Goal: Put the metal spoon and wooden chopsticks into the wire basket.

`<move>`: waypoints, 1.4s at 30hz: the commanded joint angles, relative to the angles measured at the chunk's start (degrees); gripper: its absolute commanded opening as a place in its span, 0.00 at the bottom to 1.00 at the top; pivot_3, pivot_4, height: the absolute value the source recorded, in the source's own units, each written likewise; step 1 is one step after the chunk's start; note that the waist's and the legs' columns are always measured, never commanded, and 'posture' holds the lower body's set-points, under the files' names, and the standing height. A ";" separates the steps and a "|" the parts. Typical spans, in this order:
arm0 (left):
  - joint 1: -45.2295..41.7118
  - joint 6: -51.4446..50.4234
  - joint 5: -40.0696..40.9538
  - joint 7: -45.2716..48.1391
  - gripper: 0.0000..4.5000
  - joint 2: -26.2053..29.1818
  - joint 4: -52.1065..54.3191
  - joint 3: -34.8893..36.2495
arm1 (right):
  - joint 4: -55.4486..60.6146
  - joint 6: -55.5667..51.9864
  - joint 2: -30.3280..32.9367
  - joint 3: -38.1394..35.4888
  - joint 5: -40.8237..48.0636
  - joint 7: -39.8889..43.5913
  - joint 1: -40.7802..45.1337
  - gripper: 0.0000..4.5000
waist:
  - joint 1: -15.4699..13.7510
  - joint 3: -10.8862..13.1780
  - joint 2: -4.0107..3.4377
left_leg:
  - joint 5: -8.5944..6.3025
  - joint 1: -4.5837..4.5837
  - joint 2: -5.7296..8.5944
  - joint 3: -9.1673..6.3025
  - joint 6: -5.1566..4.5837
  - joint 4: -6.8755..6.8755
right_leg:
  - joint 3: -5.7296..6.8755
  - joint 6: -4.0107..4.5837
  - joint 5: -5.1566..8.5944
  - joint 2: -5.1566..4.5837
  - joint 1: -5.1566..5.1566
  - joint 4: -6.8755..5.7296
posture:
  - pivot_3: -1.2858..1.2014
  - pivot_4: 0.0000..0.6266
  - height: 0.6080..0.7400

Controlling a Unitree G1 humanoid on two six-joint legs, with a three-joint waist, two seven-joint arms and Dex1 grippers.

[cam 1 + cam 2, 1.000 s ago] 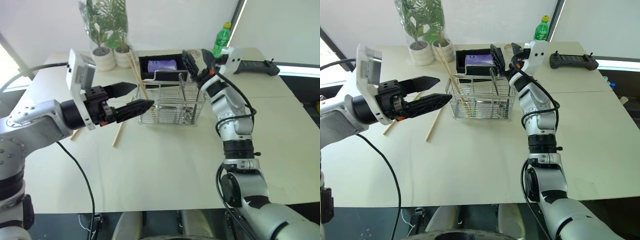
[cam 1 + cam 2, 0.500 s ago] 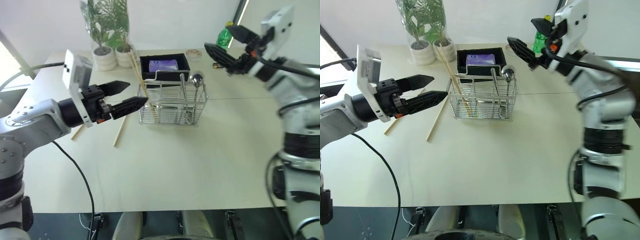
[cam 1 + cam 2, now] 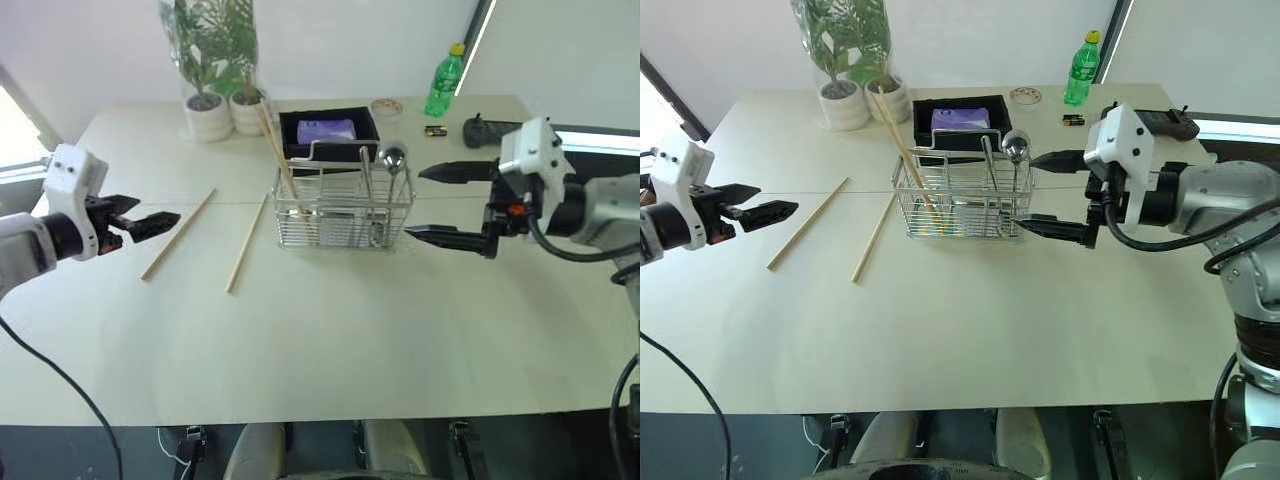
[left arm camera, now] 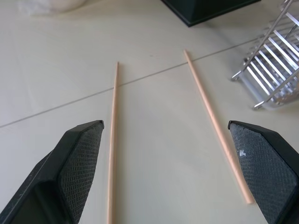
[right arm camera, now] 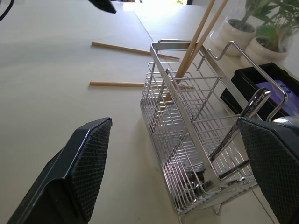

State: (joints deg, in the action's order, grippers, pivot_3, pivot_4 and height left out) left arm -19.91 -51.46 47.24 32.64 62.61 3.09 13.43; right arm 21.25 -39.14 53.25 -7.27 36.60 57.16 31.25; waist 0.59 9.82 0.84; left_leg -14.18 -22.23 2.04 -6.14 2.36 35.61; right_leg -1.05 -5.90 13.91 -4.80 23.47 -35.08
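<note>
The big pale table holds everything. In its middle stands the shiny silver wire basket with a raised wire handle. Behind it sits a black box tray with a purple packet inside.

The right gripper hangs just beside the basket's right end, its two black fingers spread wide, holding nothing. The left gripper hangs over the table's left side, well apart from the basket, also open wide and empty.

Two long light-tan wooden chopsticks lean inside the basket's left part. Two more chopsticks lie flat on the table, left of the basket. The shiny metal spoon stands in the basket's right part, bowl up.
</note>
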 commanded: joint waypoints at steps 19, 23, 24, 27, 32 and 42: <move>-33.05 22.66 -35.79 20.51 1.00 -14.09 -54.34 -21.08 | 10.96 -4.27 -3.76 -6.52 2.91 -13.05 -8.97 0.98 | -0.13 -0.06 0.28 | 0.01 -0.10 0.11 -0.09 0.00 0.10 | 0.15 -0.29 -0.17 0.00 0.02 -0.07 | 0.52 0.24 0.82; -42.73 25.47 -42.13 22.72 1.00 -16.75 -67.04 -23.60 | 13.00 -4.92 -4.88 -7.74 3.69 -15.94 -11.07 0.98 | 0.00 -0.08 0.34 | 0.01 -0.15 0.10 -0.14 -0.01 0.23 | 0.20 -0.37 -0.20 0.02 -0.02 -0.09 | 0.52 0.24 0.82; -44.41 26.02 -43.37 22.73 1.00 -17.42 -69.26 -23.92 | 13.53 -5.12 -5.14 -8.01 3.99 -16.60 -11.54 0.98 | 0.01 -0.08 0.34 | 0.00 -0.15 0.10 -0.15 -0.01 0.25 | 0.20 -0.38 -0.20 0.03 -0.03 -0.10 | 0.52 0.24 0.82; -48.35 26.63 -46.64 22.77 1.00 -19.34 -74.16 -24.29 | 14.93 -5.52 -5.46 -8.57 4.51 -18.08 -12.88 0.98 | 0.13 -0.08 0.35 | 0.00 -0.15 0.10 -0.14 -0.01 0.28 | 0.20 -0.43 -0.21 0.03 -0.04 -0.12 | 0.52 0.24 0.82; -49.68 28.99 -52.45 22.48 1.00 -21.51 -77.58 -25.74 | 16.08 -6.63 -5.77 -10.20 5.98 -20.75 -13.74 0.98 | 0.22 -0.08 0.36 | 0.00 -0.14 0.08 -0.15 -0.01 0.29 | 0.20 -0.48 -0.24 0.05 -0.03 -0.16 | 0.52 0.24 0.82; -48.58 30.38 -55.73 19.83 1.00 -23.85 -79.40 -23.89 | 16.60 -8.42 -4.84 -12.47 8.93 -23.81 -13.48 0.98 | 0.00 -0.07 0.40 | 0.00 -0.15 0.08 -0.19 -0.01 0.37 | 0.20 -0.50 -0.26 0.06 -0.06 -0.18 | 0.52 0.24 0.82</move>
State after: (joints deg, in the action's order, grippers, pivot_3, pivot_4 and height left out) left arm -68.21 -21.77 -8.09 53.04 38.53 -76.27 -11.49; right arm 36.03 -47.73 47.77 -17.65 44.39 33.85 16.91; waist 0.59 9.74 1.24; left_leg -14.18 -22.38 2.12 -6.33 2.35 35.98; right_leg -0.85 -6.40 13.65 -4.74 23.41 -35.26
